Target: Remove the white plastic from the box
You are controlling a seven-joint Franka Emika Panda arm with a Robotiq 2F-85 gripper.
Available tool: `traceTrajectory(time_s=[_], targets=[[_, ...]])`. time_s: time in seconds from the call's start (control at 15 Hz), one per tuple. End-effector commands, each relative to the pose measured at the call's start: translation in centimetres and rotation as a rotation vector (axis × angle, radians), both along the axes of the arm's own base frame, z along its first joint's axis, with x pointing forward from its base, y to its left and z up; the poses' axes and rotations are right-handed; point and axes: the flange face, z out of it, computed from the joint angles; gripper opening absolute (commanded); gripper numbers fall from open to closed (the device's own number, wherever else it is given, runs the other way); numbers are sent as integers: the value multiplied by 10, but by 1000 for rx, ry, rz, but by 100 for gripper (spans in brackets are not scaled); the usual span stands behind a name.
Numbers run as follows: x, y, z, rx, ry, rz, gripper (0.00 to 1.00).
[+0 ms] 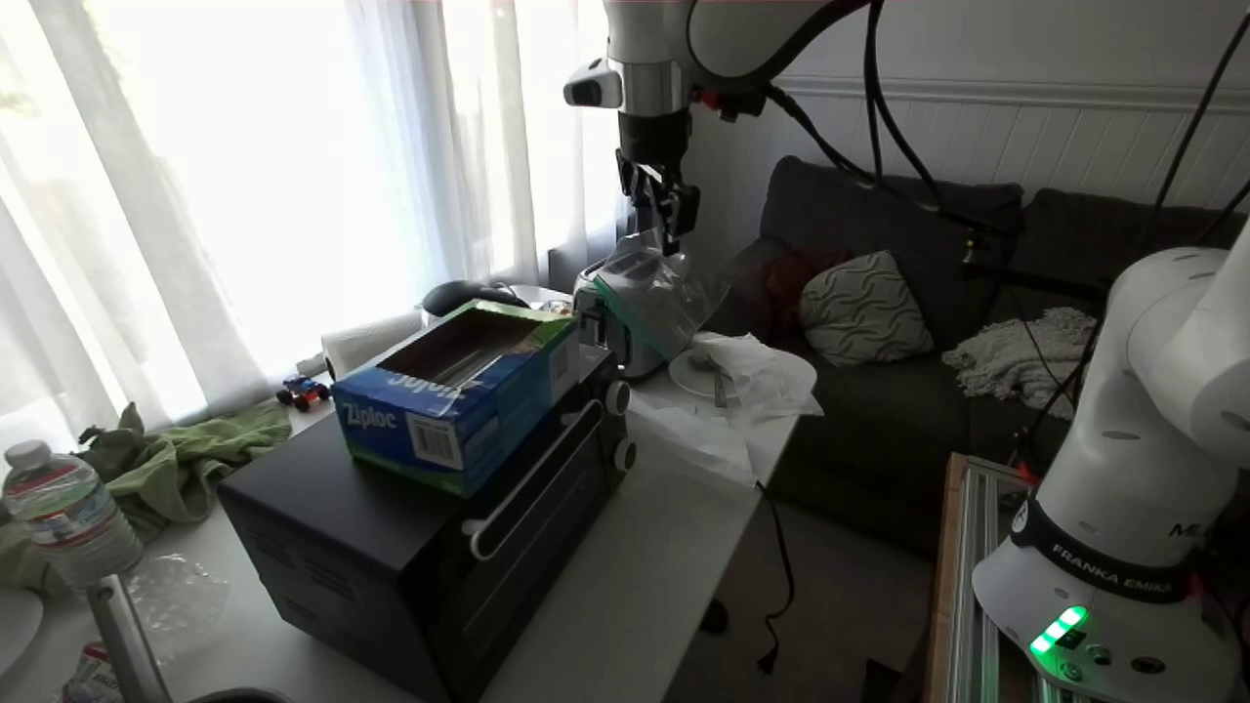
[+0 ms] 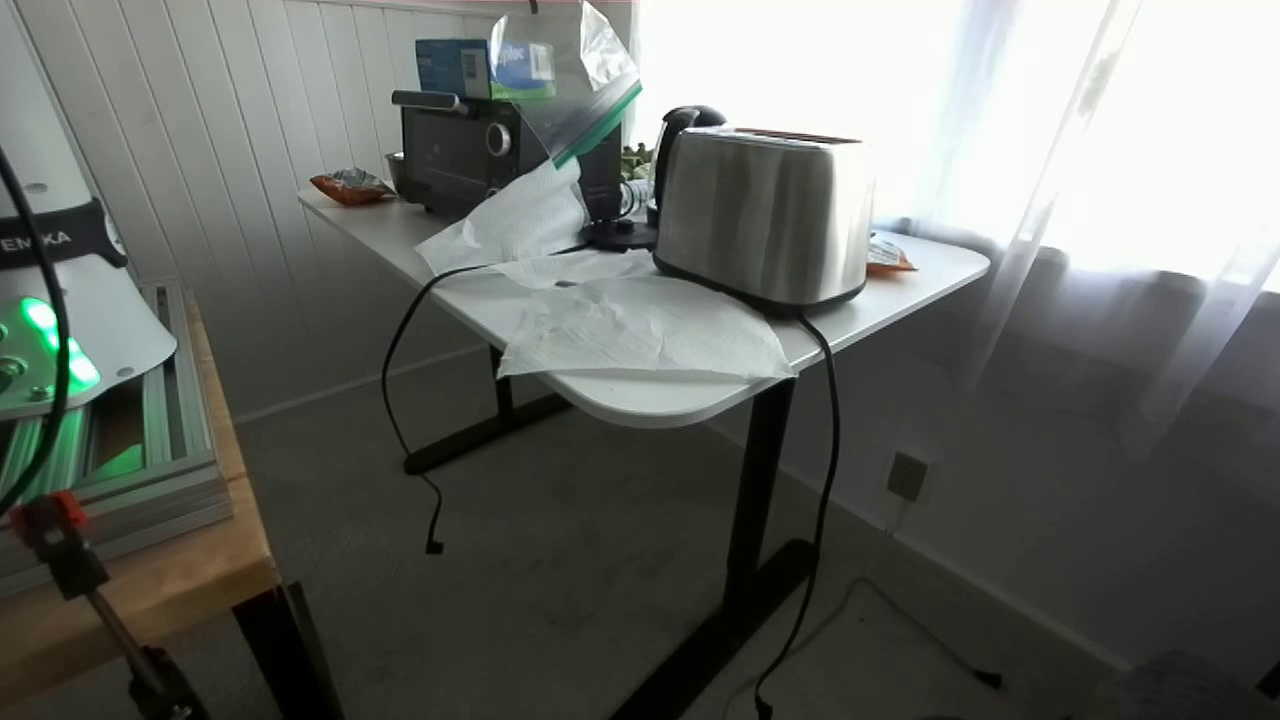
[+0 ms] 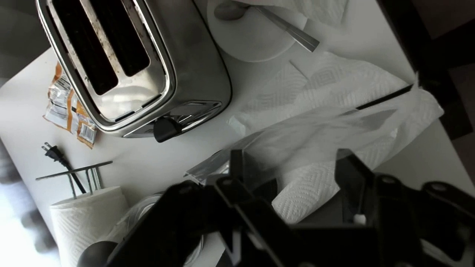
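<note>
The blue and green Ziploc box [image 1: 508,420] sits with its top open on the black toaster oven; it also shows in an exterior view [image 2: 450,68]. A clear plastic bag with a green zip strip [image 2: 575,100] hangs tilted in the air, apart from the box. The bag also shows beneath the gripper in an exterior view [image 1: 674,298] and in the wrist view [image 3: 326,129]. My gripper [image 1: 666,229] is above the toaster end of the table. Its fingers stand wide apart in the wrist view [image 3: 290,157]. I cannot tell whether the bag touches a finger.
The black toaster oven [image 1: 342,517] and silver toaster [image 2: 765,215] stand on the white table. A plate with a spoon [image 3: 252,40] and paper towel sheets [image 2: 650,330] lie near the table edge. A paper towel roll [image 3: 87,222] stands near the toaster.
</note>
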Motion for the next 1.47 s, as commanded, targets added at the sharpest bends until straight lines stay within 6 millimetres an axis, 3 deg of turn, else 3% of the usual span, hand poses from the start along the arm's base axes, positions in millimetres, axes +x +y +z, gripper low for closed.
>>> traceTrajectory(time_s=[0.0,0.07,0.27,0.33,0.4,0.47,0.6,0.67,0.73,0.8,0.87,0.93,1.07,1.13,1.2,1.27,1.33,1.4], targets=[[-21,-8,8,33,-15,-30,95],[-23,-10,9,43,-13,-33,99],[-26,-11,12,211,-31,-68,100],[-30,-20,8,110,-23,-172,100],[-32,-19,10,266,-26,-146,100],[-35,-23,7,78,19,-240,100],[-37,-23,7,148,24,-257,100],[-36,-28,6,19,5,-296,100],[-35,-22,10,256,-18,-259,100],[-36,-26,4,8,7,-330,100],[-34,-21,10,265,-23,-284,100],[-36,-22,4,47,27,-351,100],[-35,-17,6,235,3,-326,100],[-34,-20,3,144,-18,-356,100],[-33,-16,6,280,-35,-336,100],[-34,-20,2,50,-2,-383,100],[-32,-13,5,257,-34,-334,100],[-33,-12,-4,71,11,-359,100]])
